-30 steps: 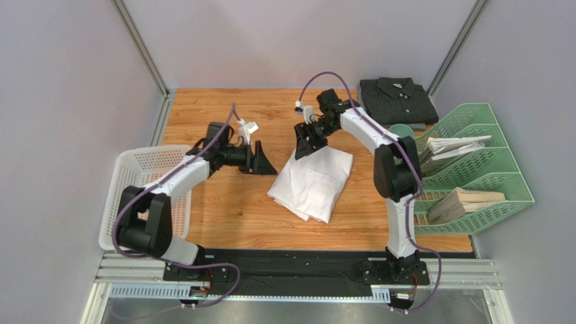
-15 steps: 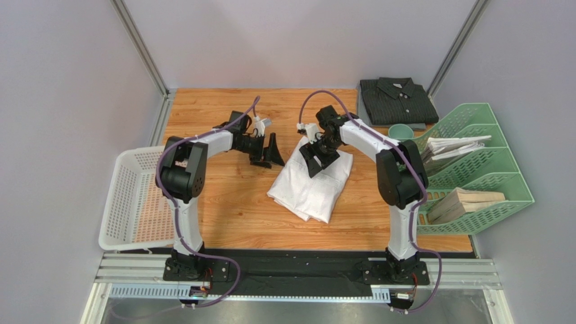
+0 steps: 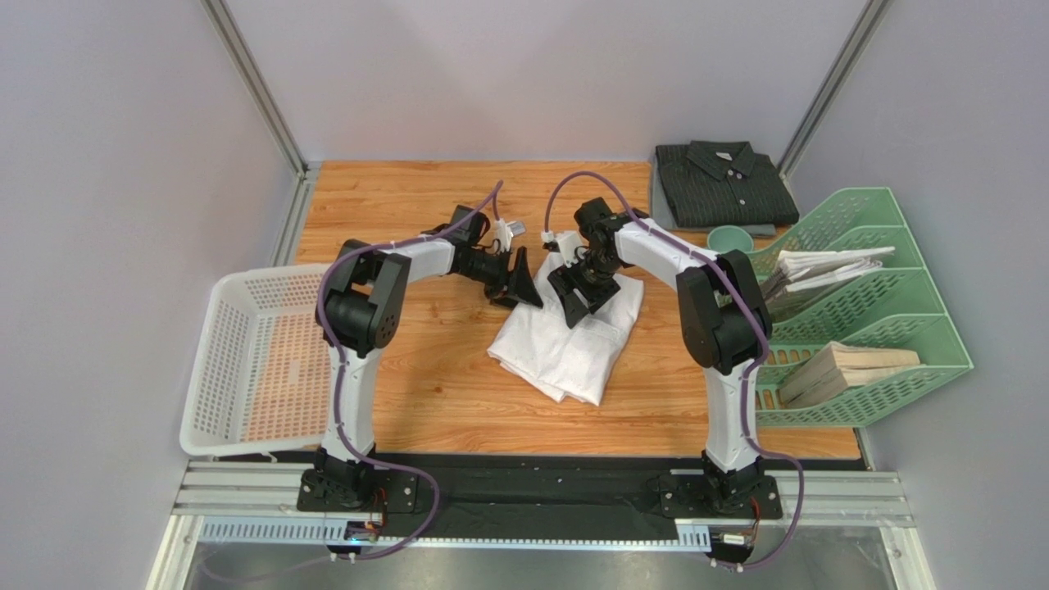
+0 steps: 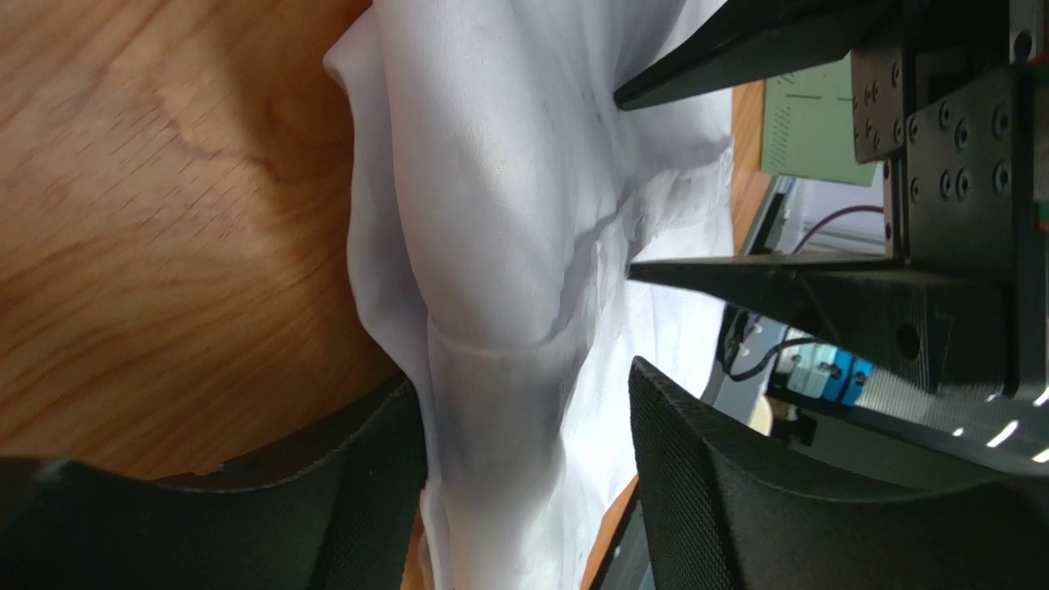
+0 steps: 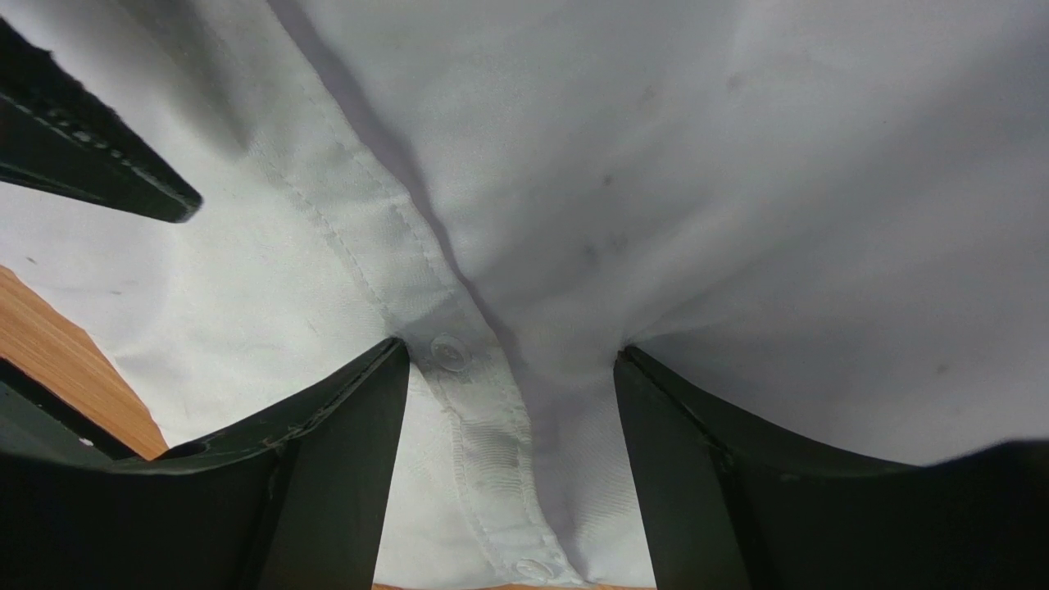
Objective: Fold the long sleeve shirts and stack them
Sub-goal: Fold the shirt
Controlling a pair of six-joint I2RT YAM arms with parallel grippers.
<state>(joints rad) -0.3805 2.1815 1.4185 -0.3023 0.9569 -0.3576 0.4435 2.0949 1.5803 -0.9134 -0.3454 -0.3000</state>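
Observation:
The white long sleeve shirt (image 3: 569, 347) lies folded at the middle of the table. My left gripper (image 3: 527, 280) is at its upper left edge, open, with a raised fold of the white cloth (image 4: 493, 246) between the jaws (image 4: 523, 375). My right gripper (image 3: 576, 300) presses down on the shirt's top part, open, astride the button placket (image 5: 474, 406), where the cloth puckers into a ridge (image 5: 510, 349). The two grippers are close together. The dark striped long sleeve shirt (image 3: 724, 184) lies folded at the back right corner.
A white mesh basket (image 3: 253, 357) stands at the left edge of the table. Green file trays (image 3: 887, 314) holding papers (image 3: 819, 263) and brown sheets stand along the right side, with a green cup (image 3: 730, 237) beside them.
My left arm has swung right, from bare wood to the white shirt's edge. My right gripper has come down from the shirt's far edge onto the cloth.

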